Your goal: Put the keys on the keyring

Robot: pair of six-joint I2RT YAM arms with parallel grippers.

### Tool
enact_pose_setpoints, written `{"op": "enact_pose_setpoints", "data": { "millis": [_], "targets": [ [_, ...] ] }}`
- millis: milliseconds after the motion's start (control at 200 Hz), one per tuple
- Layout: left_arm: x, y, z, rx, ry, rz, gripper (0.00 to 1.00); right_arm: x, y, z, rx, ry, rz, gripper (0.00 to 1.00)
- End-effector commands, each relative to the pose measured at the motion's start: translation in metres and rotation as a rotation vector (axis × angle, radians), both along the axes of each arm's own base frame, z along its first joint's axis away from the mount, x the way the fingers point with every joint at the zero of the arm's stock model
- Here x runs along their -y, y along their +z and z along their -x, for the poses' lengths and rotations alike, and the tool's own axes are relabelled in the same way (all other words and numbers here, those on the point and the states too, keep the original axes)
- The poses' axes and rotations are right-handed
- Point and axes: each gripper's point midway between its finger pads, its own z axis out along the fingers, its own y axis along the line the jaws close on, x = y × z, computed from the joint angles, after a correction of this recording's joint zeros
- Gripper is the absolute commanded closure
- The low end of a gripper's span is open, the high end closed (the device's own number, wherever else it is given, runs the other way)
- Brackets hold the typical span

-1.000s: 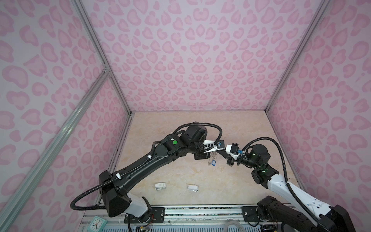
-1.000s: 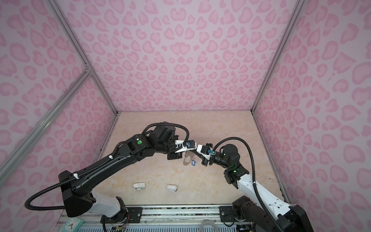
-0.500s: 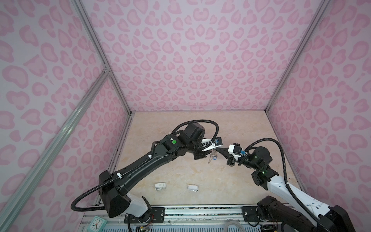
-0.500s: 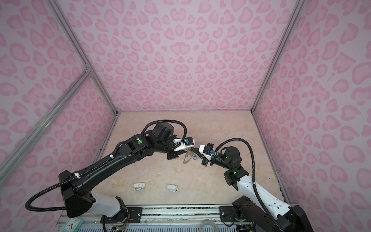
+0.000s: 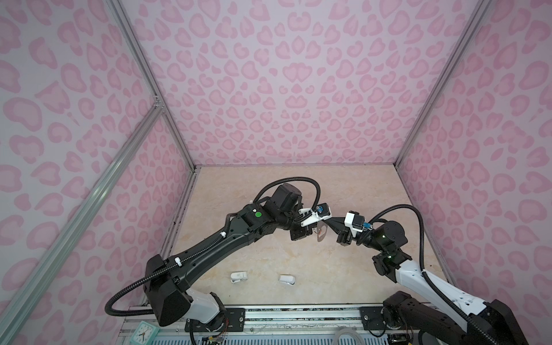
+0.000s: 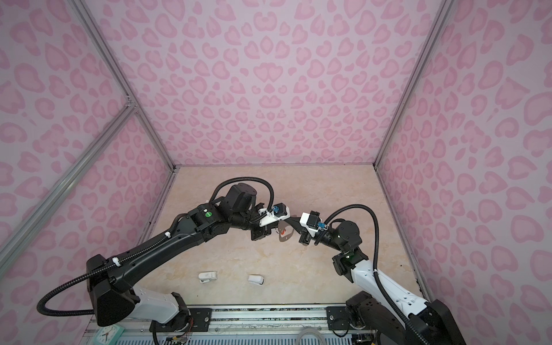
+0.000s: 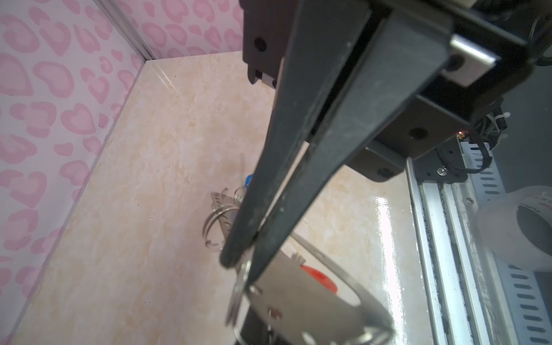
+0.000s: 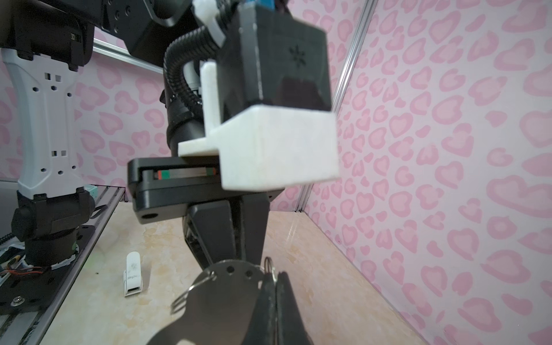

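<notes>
Both closed: right claw (image 8: 276, 288) clamps the keyring (image 8: 227, 286) above the table (image 5: 298, 254); left claw (image 7: 243, 263) pinches one of its wire rings (image 7: 213, 222); red-tagged key (image 7: 319, 276) just beyond that claw; blue tag (image 7: 248, 180) behind its finger; white plastic piece (image 5: 238, 276) and another white piece (image 5: 287, 279) lie well apart from both claws, toward the arm bases; bare table around.

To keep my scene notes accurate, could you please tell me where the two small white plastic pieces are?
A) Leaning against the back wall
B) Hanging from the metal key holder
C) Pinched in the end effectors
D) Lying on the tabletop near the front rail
D: in a top view, one white piece and the other white piece both lie on the tabletop near the front rail, apart from both arms.
</notes>
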Motion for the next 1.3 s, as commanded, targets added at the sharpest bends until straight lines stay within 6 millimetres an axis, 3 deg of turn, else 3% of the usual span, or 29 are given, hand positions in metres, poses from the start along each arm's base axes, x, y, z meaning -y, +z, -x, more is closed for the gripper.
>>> {"op": "enact_pose_setpoints", "data": {
  "millis": [0, 65, 100, 285, 595, 840, 1295],
  "targets": [
    [0.006, 0.018, 0.0, 0.016, -0.009, 0.076, 0.89, 0.001, 0.012, 0.005, 0.042, 0.011, -0.042, 1.0],
    [0.006, 0.025, -0.005, 0.026, 0.013, 0.101, 0.76, 0.002, 0.01, 0.004, 0.039, 0.007, -0.037, 1.0],
    [0.003, 0.015, -0.006, 0.014, 0.026, 0.091, 0.72, 0.002, 0.01, 0.004, 0.04, 0.007, -0.038, 1.0],
    [-0.007, 0.021, -0.013, 0.051, 0.073, 0.136, 0.65, 0.003, 0.01, 0.004, 0.039, 0.011, -0.037, 1.0],
    [-0.033, 0.038, -0.019, 0.157, 0.121, 0.165, 0.65, 0.001, 0.01, 0.007, 0.038, 0.043, -0.035, 1.0],
    [-0.022, 0.057, 0.002, 0.149, -0.02, 0.237, 0.66, -0.001, 0.012, 0.009, 0.043, 0.058, -0.037, 1.0],
    [-0.012, 0.059, 0.013, 0.128, -0.11, 0.269, 0.74, -0.003, 0.016, 0.014, 0.051, 0.079, -0.042, 1.0]
  ]
}}
